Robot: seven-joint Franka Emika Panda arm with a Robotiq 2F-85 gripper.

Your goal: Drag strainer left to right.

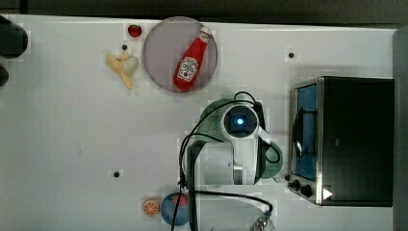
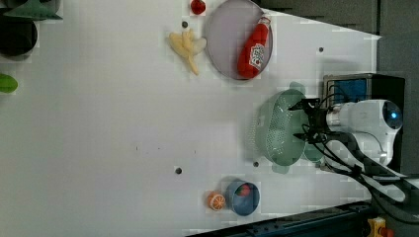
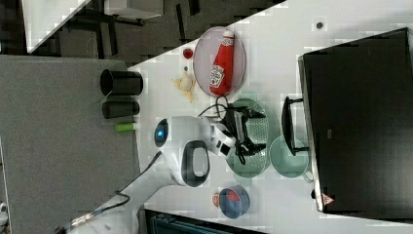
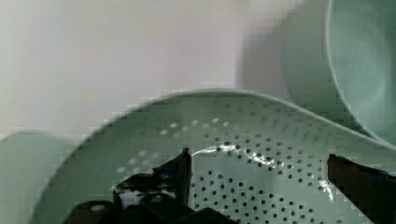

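Perforated mint-green strainer [image 4: 261, 186] close under the wrist camera, resting on the white desk [image 1: 72, 134] just beside the mint cup [image 3: 288, 157] and near the toaster oven [image 1: 353, 139]. Jaws wide apart inside the bowl, gripping nothing. Gripper still moving; next, probably lifting clear. Strainer largely hidden beneath the arm from above.

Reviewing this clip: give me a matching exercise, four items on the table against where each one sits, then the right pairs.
1. ketchup bottle
2. strainer
3. orange slice
4. cup

A. under the open gripper
B. beside the blue bowl
C. on the round plate
D. between strainer and toaster oven

Pairs: 1-C, 2-A, 3-B, 4-D
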